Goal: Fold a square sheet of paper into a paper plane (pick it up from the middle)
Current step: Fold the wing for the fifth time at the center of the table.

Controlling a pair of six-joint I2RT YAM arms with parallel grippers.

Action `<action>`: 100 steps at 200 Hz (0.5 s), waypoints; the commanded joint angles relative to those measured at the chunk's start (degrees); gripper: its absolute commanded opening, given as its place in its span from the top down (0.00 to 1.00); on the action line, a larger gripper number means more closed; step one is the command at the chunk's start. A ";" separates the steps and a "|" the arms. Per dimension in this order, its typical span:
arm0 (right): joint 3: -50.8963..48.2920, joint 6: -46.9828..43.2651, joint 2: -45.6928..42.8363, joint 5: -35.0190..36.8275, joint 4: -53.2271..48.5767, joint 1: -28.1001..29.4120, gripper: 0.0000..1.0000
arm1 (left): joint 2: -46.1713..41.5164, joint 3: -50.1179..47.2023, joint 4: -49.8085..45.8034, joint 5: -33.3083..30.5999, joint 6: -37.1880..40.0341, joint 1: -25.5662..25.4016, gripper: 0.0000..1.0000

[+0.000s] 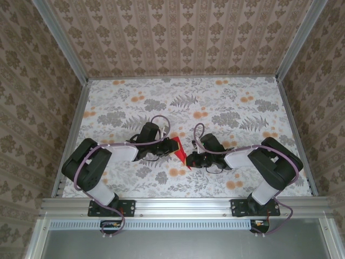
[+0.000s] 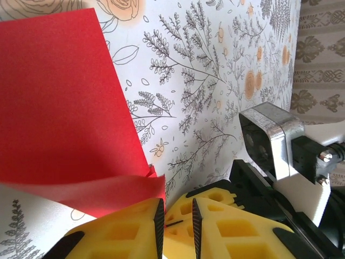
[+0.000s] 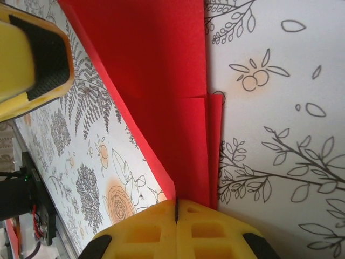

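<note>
— Left tool (image 2: 176,221)?
— Narrowly parted, gripping nothing; paper (image 2: 59,108) at its 11 o'clock.
— Right tool (image 3: 176,211)?
— Clamped on paper's folded edge.
— Handling?
— Probably light, floppy, easily torn; best pinched on the doubled crease.

We saw the square sheet of paper (image 1: 179,149) as plain bright red, toward 6 o'clock from the middle of the bench (image 1: 215,102), whose white cover bore grey leaves and orange blossoms. The left pincer (image 2: 177,216) was yellow edged in black and the right pincer (image 3: 176,208) yellow. The walls (image 1: 178,32) carried a beige-brown damask pattern.
</note>
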 commanded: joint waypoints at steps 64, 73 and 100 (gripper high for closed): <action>-1.59 6.69 1.21 -5.17 3.99 -2.28 0.95 | 2.55 -0.85 3.74 1.84 1.23 -1.56 0.81; -1.65 7.03 1.14 -5.65 4.29 -2.50 0.95 | 3.17 -0.50 3.75 1.84 1.40 -1.58 0.82; -1.66 7.72 0.97 -6.19 4.42 -2.89 0.95 | 4.94 0.22 4.03 1.86 1.41 -1.68 0.84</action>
